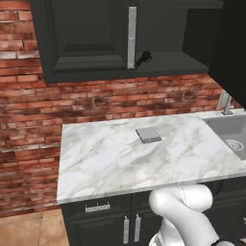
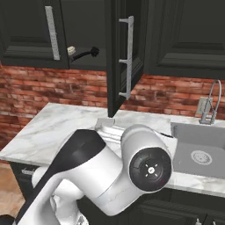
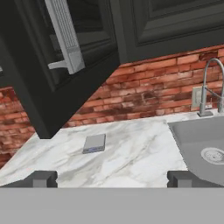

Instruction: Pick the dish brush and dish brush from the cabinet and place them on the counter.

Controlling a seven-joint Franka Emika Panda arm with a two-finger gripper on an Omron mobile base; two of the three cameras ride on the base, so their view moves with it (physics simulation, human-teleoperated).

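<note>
While the two dark fingers (image 3: pixel 112 178) stand wide apart and empty, both slim brushes, one black (image 2: pixel 88 53) and one cream-beige (image 2: pixel 71 50), lie on the open black wall cabinet's (image 2: pixel 115 66) shelf, high above them. Below and ahead, the white marble surface (image 3: pixel 140 153) carries a flat grey pad (image 3: pixel 95 143); placement there remains undone.

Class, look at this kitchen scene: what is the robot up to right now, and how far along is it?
The white robot arm is only getting started. Its gripper is open and empty, held above the marble counter. The wall cabinet has a door open, and the black dish brush and the cream dish brush sit on its shelf. A flat grey pad lies on the counter, left of the sink.
</note>
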